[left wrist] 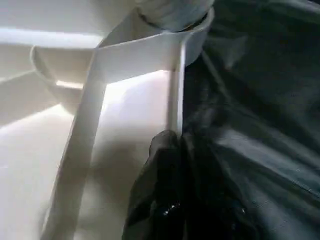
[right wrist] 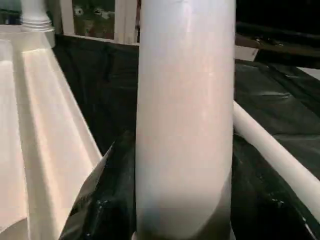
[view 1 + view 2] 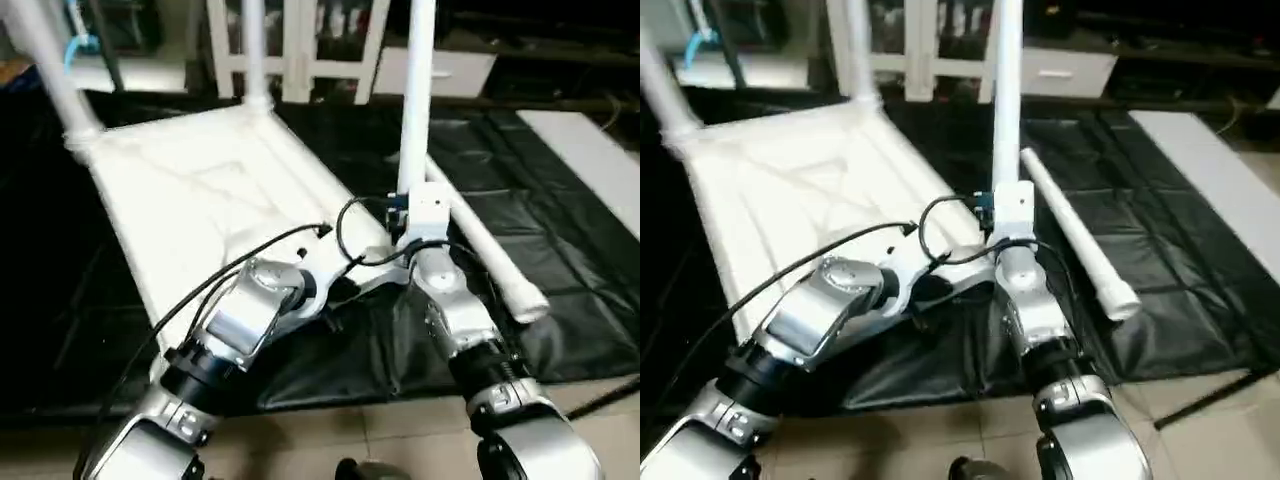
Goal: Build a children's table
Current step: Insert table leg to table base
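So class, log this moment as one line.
top: upside down | legs: three standing, one loose | right tool: holds upright leg | left tool: shut on rim

White tabletop lies underside up; 3 legs stand in corners; 1 leg lies beside it.

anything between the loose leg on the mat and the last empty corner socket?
The loose leg lies on the black cover right of the tabletop. Both forearms and the upright leg at the right pincer stand between it and the near-left corner, which the arms hide.
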`<state>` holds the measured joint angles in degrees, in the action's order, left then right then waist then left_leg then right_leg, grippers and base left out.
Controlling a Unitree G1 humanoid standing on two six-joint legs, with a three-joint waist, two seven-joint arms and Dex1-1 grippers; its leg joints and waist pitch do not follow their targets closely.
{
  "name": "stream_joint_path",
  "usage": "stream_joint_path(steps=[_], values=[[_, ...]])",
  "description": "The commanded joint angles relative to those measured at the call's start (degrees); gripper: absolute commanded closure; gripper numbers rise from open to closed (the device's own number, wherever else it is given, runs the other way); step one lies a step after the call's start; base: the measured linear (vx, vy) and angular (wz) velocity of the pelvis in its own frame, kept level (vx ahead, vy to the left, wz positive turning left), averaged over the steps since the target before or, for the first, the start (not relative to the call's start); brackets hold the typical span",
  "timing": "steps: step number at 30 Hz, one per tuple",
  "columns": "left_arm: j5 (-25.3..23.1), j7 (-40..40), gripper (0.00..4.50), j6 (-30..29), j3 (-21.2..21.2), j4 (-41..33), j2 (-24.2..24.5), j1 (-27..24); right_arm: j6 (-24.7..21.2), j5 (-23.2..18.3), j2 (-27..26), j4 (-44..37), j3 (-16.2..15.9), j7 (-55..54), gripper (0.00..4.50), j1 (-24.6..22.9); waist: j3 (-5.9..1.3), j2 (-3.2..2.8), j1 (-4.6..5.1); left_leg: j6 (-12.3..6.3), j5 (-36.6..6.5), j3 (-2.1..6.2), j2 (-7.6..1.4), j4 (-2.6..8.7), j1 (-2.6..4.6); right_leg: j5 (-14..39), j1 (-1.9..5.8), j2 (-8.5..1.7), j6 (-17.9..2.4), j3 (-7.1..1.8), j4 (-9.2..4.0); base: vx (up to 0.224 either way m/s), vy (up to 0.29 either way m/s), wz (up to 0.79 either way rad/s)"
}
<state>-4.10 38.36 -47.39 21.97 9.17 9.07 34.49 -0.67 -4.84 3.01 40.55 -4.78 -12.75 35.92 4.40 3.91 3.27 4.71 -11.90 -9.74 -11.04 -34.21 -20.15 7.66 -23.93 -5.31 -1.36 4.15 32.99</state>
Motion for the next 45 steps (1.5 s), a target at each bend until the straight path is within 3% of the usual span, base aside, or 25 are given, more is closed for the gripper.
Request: stream_joint_path(steps=[1,2,3,5,6,7,8,10,12,15,16,18,24,26,27,31,34,35,36,38,39,41,42,44,45], values=[[-1.69,-3.23,4.5,-0.1,-4.35,-3.46,2.02,2.85,-1.65,1.03,2.19,7.3,3.6,-3.15,2.64,-3.37,-4.08,-0.41,0.04,-1.67,-15.54,-0.26,-1.25,4.45,0.19,17.73,1.82,-2.08,-9.28,-2.39,-3.5,0.089,-0.05,0.12],[-1.69,-3.66,4.5,-0.34,-4.41,-3.43,2.01,2.88,-0.64,1.08,2.13,8.18,3.61,-3.6,2.64,-2.92,-4.17,-0.51,-0.08,-1.68,-14.22,-0.3,-1.32,4.45,-0.02,15.96,1.91,-2.04,-9.49,-2.55,-3.21,0.077,-0.036,0.02],[-1.72,-4.05,4.5,-0.45,-4.42,-3.34,1.97,2.92,0.32,1.2,2.13,8.9,3.57,-3.96,2.64,-2.54,-4.85,-0.67,-0.09,-2.36,-8.19,-0.29,-1.3,4.17,-0.62,7.87,2.72,-1.98,-10.79,-2.59,-1.96,0.077,-0.036,0.02],[-1.91,-4.63,4.5,0.35,-4.4,-3.11,2.2,2.92,4.28,1.07,1.71,9.84,3.93,-3.89,2.64,-1.59,-5.32,-0.7,-0.12,-3.73,-2.5,-0.5,-1.15,3.66,-0.53,-0.01,2.86,-1.76,-12.53,-2.66,-1.03,0.064,-0.013,-0.02],[-1.91,-4.63,4.5,0.35,-4.4,-3.11,2.2,2.92,4.28,1.07,1.71,9.84,3.93,-3.89,2.64,-1.59,-5.72,-0.52,-0.1,-6.05,3.38,-0.62,-0.75,3.14,-0.88,-8.17,3.28,-1.54,-14.37,-2.78,-0.15,0.059,-0.006,-0.02],[-1.97,-4.27,4.5,1.85,-4.11,-3.06,2.92,2.74,6.56,-0.34,1.01,8.83,4.99,-2.58,2.64,-1.5,-5.63,-0.3,-0.1,-8.96,6.3,-0.85,-0.62,2.87,-0.94,-12.58,3.22,-1.52,-15.8,-2.79,0.08,0.0,0.0,0.0],[-2.05,-3.88,4.5,3.0,-3.77,-3.02,3.5,2.62,7.71,-1.36,0.59,8.02,5.68,-1.44,2.64,-1.53,-5.63,-0.2,-0.2,-11.04,4.98,-1.02,-0.8,2.81,-0.84,-11.4,3.19,-1.86,-16.54,-2.83,-0.06,0.0,0.0,0.0],[-2.44,0.89,4.5,9.95,-1.23,-3.06,7.97,1.19,9.66,-7.09,-0.9,1.88,8.08,6.46,2.64,-2.64,-5.74,-0.03,-0.25,-12.41,1.14,-0.9,-1.11,2.85,-1.12,-6.01,3.53,-2.11,-16.03,-2.84,-0.25,0.0,0.0,0.0],[-2.46,2.42,4.5,11.91,-0.57,-3.11,9.17,0.76,9.66,-8.28,-1.1,0.3,8.53,7.96,2.64,-3.02,-5.49,-0.38,-0.21,-11.6,-0.77,-0.85,-1.57,2.95,-0.9,-1.67,3.08,-2.01,-15.31,-2.82,-0.43,0.0,0.0,0.0],[-1.72,10.39,4.5,21.05,1.52,-3.68,15.42,-1.91,8.7,-14.28,-0.75,-7.45,10.07,15.45,2.65,-4.59,-5.02,-0.65,-0.44,-6.57,-6.72,-1.02,-1.99,3.29,-0.5,6.57,2.46,-1.62,-13.64,-2.87,-1.02,0.0,0.0,0.0],[-1.84,11.39,4.5,22.68,1.82,-3.59,16.56,-2.41,8.15,-15.49,-0.54,-8.94,10.21,16.97,2.65,-4.9,-4.95,-0.67,-0.56,-5.8,-7.58,-1.03,-1.96,3.38,-0.48,7.37,2.47,-1.58,-13.28,-2.89,-1.1,0.0,0.0,0.0],[-2.8,14.1,4.5,29.99,2.42,-1.48,21.42,-4.18,4.02,-22.35,1.3,-16.58,10.21,25.25,2.65,-6.59,-4.78,-0.73,-0.81,-3.72,-9.66,-1.01,-1.99,3.59,-0.32,9.25,2.39,-1.38,-11.4,-3.05,-1.23,0.0,0.0,0.0],[1.29,15.45,4.5,37.4,-1.26,1.33,21.81,-4.07,-0.83,-25.72,5.76,-23.1,9.3,34.53,2.65,-8.5,-4.83,-0.37,-1.35,-1.93,-10.0,-1.29,-1.75,3.42,-0.48,13.31,2.19,-1.42,-10.11,-3.46,-1.46,0.0,0.0,0.0],[3.08,16.21,4.5,38.26,-3.39,2.81,21.65,-2.96,-2.55,-25.4,7.73,-24.04,8.71,36.41,2.65,-8.57,-4.93,-0.12,-1.44,-1.94,-8.92,-1.29,-1.69,3.34,-0.66,13.36,2.27,-1.46,-10.06,-3.49,-1.4,0.0,0.0,0.0],[4.82,17.22,4.07,38.23,-5.25,3.56,21.55,-2.21,-3.21,-24.57,8.94,-24.16,8.19,37.46,2.65,-8.45,-5.18,-0.14,-1.6,-2.24,-7.07,-1.37,-1.62,3.15,-0.67,11.55,2.36,-1.46,-10.72,-3.54,-1.13,0.0,0.0,0.0],[10.87,19.58,3.89,35.88,-9.27,3.36,20.85,-1.5,-4.5,-23.62,10.24,-25.17,7.75,38.15,2.65,-8.56,-5.31,-0.02,-2.1,-3.07,-4.19,-1.53,-1.5,2.93,-0.78,7.31,2.5,-1.35,-12.61,-3.52,-0.58,0.0,0.0,0.0],[22.29,19.73,3.56,27.47,-20.28,5.25,18.8,3.22,-5.21,-18.56,12.43,-25.21,5.81,36.28,2.65,-7.48,-5.24,0.04,-2.64,-2.63,-3.65,-1.78,-1.36,2.77,-0.6,6.28,2.45,-1.17,-13.62,-3.54,-0.23,0.0,0.0,0.0],[22.29,19.73,3.56,27.47,-20.28,5.25,18.8,3.22,-5.21,-18.56,12.43,-25.21,5.81,36.28,2.65,-7.48,-5.23,0.01,-2.73,-2.34,-3.63,-1.83,-1.22,2.76,-0.51,6.47,2.4,-1.07,-13.75,-3.46,-0.25,0.0,0.0,0.0],[24.25,19.4,3.52,25.06,-23.28,9.21,19.6,7.19,-6.18,-16.48,12.94,-25.53,4.82,35.74,2.65,-6.99,-5.13,0.1,-2.84,-2.2,-5.08,-1.78,-1.1,2.74,-0.49,8.66,2.44,-0.97,-12.89,-3.5,-0.57,0.0,0.0,0.0],[21.85,14.13,3.51,24.98,-24.27,15.24,19.4,12.01,-6.85,-15.16,13.08,-25.83,3.71,35.82,2.65,-6.78,-5.04,0.24,-2.87,-2.01,-6.35,-1.81,-0.96,2.67,-0.37,10.93,2.28,-0.66,-11.29,-3.64,-1.0,0.0,0.0,0.0],[19.39,9.37,3.51,25.29,-24.23,18.49,18.74,14.63,-6.98,-14.43,13.2,-25.87,2.93,36.11,2.65,-6.78,-5.16,0.26,-2.98,-1.75,-6.6,-1.6,-1.06,2.56,-0.47,11.57,2.57,-0.84,-10.5,-3.7,-0.9,0.0,0.0,0.0],[14.33,-5.97,3.51,24.97,-24.48,25.39,14.81,21.6,-6.78,-12.67,13.14,-26.33,0.14,38.09,2.65,-7.37,-5.14,0.52,-3.24,-1.87,-5.95,-1.65,-1.16,2.35,-0.39,11.06,2.45,-0.88,-9.85,-3.8,-0.99,0.0,0.0,0.0],[14.08,-7.28,3.51,24.92,-24.55,25.86,14.34,22.22,-6.8,-12.53,13.09,-26.38,-0.12,38.25,2.65,-7.44,-5.24,0.43,-3.36,-1.95,-5.52,-1.6,-1.19,2.25,-0.5,10.36,2.58,-0.92,-10.02,-3.8,-0.81,0.0,0.0,0.0],[14.24,-9.81,3.51,23.92,-23.93,26.12,10.05,25.61,-6.62,-11.02,12.8,-26.73,-2.29,38.97,2.65,-8.08,-5.44,0.87,-4.06,-2.84,-2.75,-1.55,-1.33,2.18,-0.7,7.83,2.74,-1.25,-11.1,-3.79,-0.46,0.0,0.0,0.0],[13.93,-9.96,3.51,23.65,-22.94,26.0,8.12,26.91,-6.43,-10.25,12.67,-26.78,-3.29,39.21,2.65,-8.36,-5.55,0.6,-4.44,-3.72,-1.51,-1.65,-1.48,2.03,-0.24,5.23,2.29,-1.29,-12.52,-3.77,-0.33,0.0,0.0,0.0]])
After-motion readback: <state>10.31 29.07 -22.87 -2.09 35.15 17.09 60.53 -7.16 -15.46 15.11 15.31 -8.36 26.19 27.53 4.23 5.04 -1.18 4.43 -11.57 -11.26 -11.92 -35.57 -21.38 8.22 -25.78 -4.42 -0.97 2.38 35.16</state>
